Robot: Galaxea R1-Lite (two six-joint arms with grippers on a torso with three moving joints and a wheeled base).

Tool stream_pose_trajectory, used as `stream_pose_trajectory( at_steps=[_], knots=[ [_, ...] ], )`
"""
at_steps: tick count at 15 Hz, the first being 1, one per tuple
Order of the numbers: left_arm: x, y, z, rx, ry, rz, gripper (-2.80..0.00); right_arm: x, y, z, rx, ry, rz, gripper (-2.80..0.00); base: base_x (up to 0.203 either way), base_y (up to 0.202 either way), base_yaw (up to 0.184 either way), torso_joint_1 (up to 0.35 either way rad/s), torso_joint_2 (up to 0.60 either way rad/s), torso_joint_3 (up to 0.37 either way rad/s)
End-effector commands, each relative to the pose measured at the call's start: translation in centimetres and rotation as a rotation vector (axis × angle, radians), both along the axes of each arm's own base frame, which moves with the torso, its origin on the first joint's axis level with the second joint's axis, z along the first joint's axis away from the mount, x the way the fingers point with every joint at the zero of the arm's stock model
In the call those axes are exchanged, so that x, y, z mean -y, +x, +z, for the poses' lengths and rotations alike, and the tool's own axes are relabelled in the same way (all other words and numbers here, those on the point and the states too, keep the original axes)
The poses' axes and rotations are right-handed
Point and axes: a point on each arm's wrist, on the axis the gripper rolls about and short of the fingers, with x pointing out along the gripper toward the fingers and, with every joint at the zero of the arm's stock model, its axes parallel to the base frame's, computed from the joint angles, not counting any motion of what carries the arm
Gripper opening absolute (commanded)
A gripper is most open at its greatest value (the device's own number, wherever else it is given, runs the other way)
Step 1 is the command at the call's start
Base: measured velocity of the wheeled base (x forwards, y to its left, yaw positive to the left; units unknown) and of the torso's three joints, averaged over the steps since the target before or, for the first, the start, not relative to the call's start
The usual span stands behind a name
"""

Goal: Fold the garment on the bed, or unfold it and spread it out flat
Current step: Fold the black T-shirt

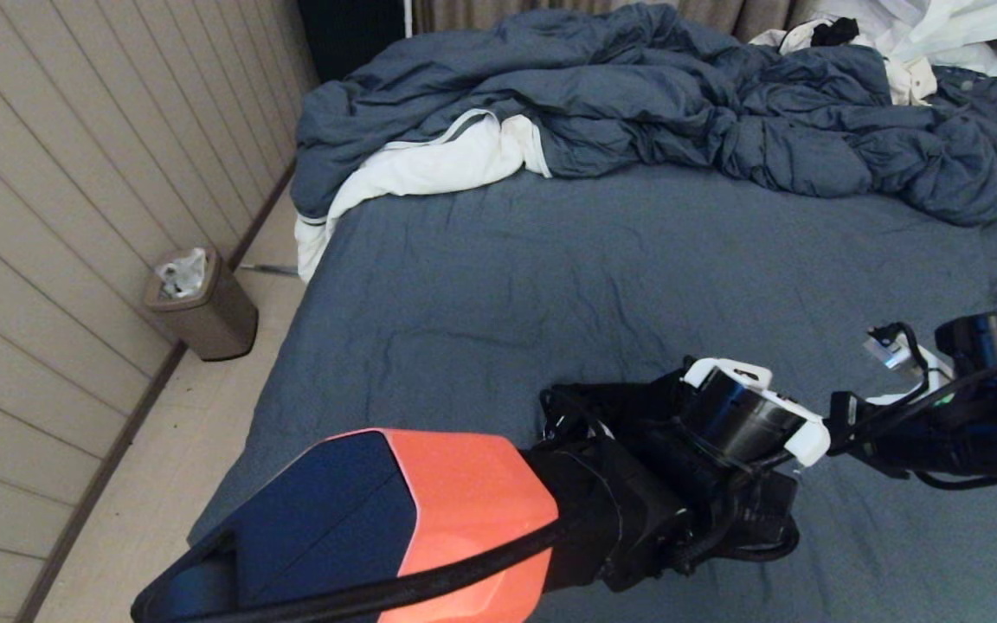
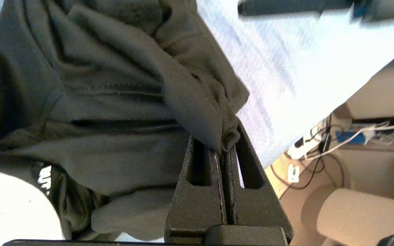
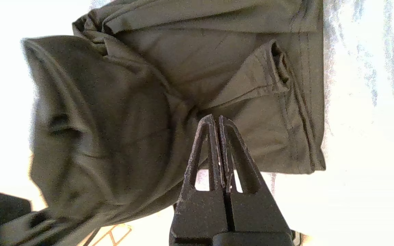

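Observation:
The black garment (image 2: 108, 112) lies in loose folds, partly lifted, on the bed (image 1: 550, 285), which has a slate-blue sheet. A bit of white print (image 2: 43, 176) shows on one fold. My left gripper (image 2: 222, 145) is shut, with a rolled edge of the garment pinched at its tips. My right gripper (image 3: 216, 118) is shut too, and creases of the garment (image 3: 121, 112) run together at its tips. In the head view both arms reach over the near right part of the bed. They hide the fingers and most of the garment there.
A puffy blue-grey duvet (image 1: 680, 95) lies heaped across the far end of the bed. A white cloth with a grey stripe (image 1: 429, 164) pokes out at its left. A brown bin (image 1: 204, 303) stands on the floor by the panelled wall. Cables (image 2: 306, 143) lie beside the bed.

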Motion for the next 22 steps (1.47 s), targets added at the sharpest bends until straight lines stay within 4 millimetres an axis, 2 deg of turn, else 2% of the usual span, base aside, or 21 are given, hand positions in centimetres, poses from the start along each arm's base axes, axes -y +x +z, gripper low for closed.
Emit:
stream_pose_trajectory(
  at_steps=[1,3,4,14,22],
  knots=[
    [0.3,0.1,-1.5,-0.008,0.029,-0.001,-2.80,0.0,0.0,0.0,0.000,0.003,0.003,-2.80,0.000,0.000,0.000,0.000,0.00,0.000],
    [0.3,0.1,-1.6,-0.004,0.033,0.002,-2.80,0.0,0.0,0.0,0.000,0.003,0.003,-2.80,0.000,0.000,0.000,0.000,0.00,0.000],
    [0.3,0.1,-1.6,-0.003,0.033,0.005,0.00,0.0,0.0,0.0,-0.001,0.002,0.002,-2.80,0.000,0.000,0.000,0.000,0.00,0.000],
    [0.3,0.6,-2.1,0.024,0.040,0.076,0.00,-0.1,-0.2,-0.2,-0.003,0.001,0.003,-2.80,0.000,0.000,0.000,0.000,0.00,0.000],
    [-0.9,0.2,0.6,-0.095,-0.032,0.184,0.00,-0.2,-0.3,-0.3,-0.006,-0.004,0.011,-2.80,0.000,0.000,0.000,0.000,0.00,0.000]
  ],
)
